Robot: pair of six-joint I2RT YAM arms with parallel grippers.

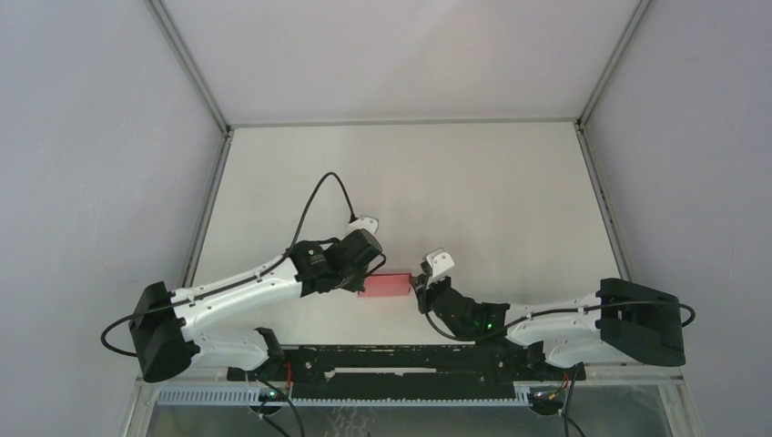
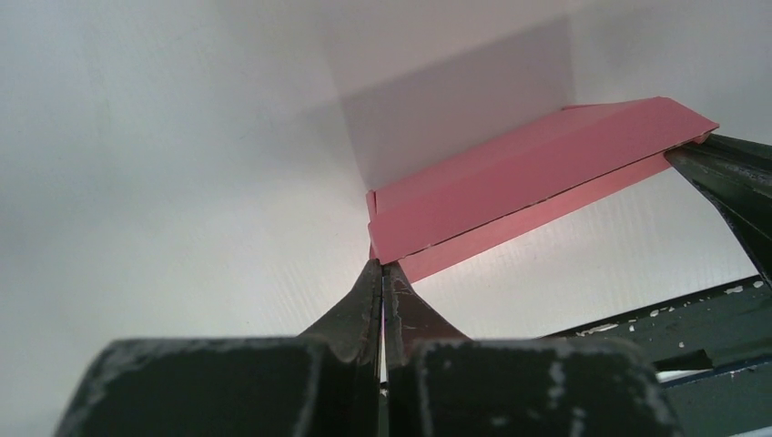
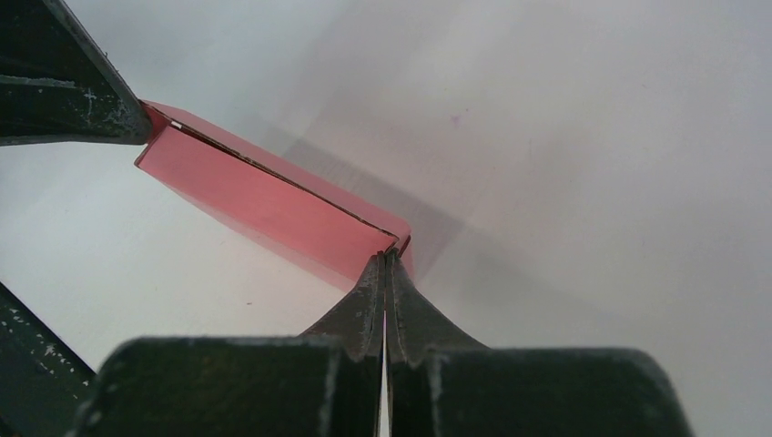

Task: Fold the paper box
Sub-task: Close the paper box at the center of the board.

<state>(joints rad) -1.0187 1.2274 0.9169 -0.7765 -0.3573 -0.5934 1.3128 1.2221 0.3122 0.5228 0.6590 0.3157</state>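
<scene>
Left claw (image 2: 383,273), jaws pinched tight on one end corner of the pink paper box (image 1: 386,285); right claw (image 3: 386,264), closed just as tight, pinching the opposite end. The box, a slim folded sleeve, spans between both claws over the near middle of the white table (image 1: 492,182).

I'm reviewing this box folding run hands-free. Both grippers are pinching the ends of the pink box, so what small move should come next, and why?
Probably open the right gripper and re-pinch across the top seam, with the left gripper as anchor. Each is shut on an opposite end corner of the paper box, and a thin gap shows along that seam, so the fold looks unfinished.
</scene>
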